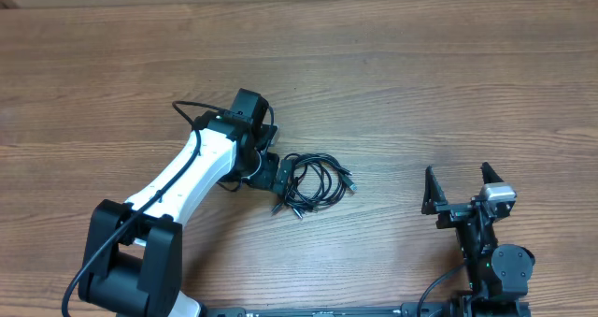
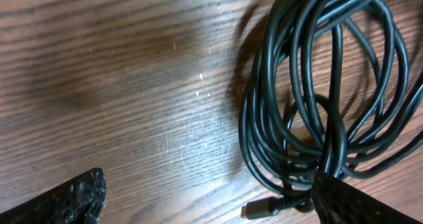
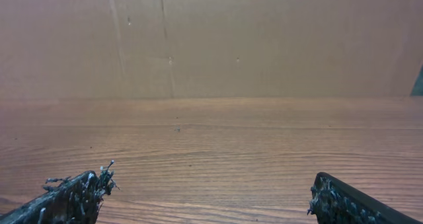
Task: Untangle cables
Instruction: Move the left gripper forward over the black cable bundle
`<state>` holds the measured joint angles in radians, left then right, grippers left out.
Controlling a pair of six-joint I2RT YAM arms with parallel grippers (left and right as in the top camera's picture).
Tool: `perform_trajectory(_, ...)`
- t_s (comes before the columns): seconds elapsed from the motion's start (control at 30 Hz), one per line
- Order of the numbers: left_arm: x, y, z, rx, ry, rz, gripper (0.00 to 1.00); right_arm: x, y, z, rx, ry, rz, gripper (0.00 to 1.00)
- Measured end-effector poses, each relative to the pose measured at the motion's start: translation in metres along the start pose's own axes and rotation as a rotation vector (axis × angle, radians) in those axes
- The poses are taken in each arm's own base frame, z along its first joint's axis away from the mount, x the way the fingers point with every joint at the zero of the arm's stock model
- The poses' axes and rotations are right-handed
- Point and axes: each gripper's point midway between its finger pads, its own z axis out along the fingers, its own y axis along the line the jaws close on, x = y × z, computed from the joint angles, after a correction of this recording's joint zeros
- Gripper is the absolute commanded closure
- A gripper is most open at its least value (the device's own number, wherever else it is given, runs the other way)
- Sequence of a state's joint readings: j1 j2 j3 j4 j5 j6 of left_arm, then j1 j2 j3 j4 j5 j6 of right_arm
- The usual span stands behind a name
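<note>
Step in hand: approach for the 1st grasp; no strand is separated yet.

The cables [image 1: 313,181] lie as 1 coiled bundle near the middle of the table [image 1: 420,64]. The loops overlap, and 1 plug [image 1: 350,181] points right.

The left gripper [image 1: 268,170] is at the bundle's left edge, jaws spread wide and holding nothing. In the wrist view 1 finger [image 2: 360,201] overlaps the outer loops, while the other is over bare wood, well to the left.

The right gripper [image 1: 458,194] sits near right, well apart from the bundle, jaws fully spread and empty.

Judgement: the left jaws should shift right to straddle only 1 or 2 strands, then close and lift. The right arm should come in to take a free end. Grabbing the whole coil would likely tighten it.
</note>
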<state>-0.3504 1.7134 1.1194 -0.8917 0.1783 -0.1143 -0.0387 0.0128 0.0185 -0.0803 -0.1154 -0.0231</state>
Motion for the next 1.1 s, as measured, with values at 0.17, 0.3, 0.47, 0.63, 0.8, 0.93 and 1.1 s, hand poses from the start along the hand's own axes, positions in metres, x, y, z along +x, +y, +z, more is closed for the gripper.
perform_trajectory(0.17, -0.003, 0.001, 0.003, -0.007, -0.008, -0.008, 0.00, 0.000, 0.000, 0.000, 0.001, -0.001, 0.000, 0.00)
perform_trajectory(0.3, -0.002, 0.005, 0.010, -0.020, 0.014, -0.018, 0.00, 0.000, 0.000, 0.000, 0.000, 0.000, 0.001, 0.00)
perform_trajectory(0.47, 0.004, 0.009, 0.029, -0.029, 0.074, -0.028, 0.00, 0.000, 0.000, 0.000, 0.000, -0.001, 0.001, 0.00)
perform_trajectory(0.63, 0.005, 0.012, 0.039, -0.038, 0.104, -0.031, 0.00, 0.000, 0.000, 0.000, 0.001, 0.000, 0.001, 0.00)
perform_trajectory(0.8, 0.004, 0.012, 0.040, -0.039, 0.106, -0.031, 0.01, 0.000, 0.000, 0.000, 0.001, -0.001, 0.001, 0.00)
perform_trajectory(0.93, 0.004, 0.012, 0.040, -0.039, 0.105, -0.031, 0.00, 0.000, 0.000, 0.000, 0.000, -0.001, 0.000, 0.00)
perform_trajectory(1.1, 0.004, 0.012, 0.039, -0.038, 0.107, -0.031, 0.00, 0.000, 0.000, 0.000, 0.000, -0.001, 0.001, 0.00)
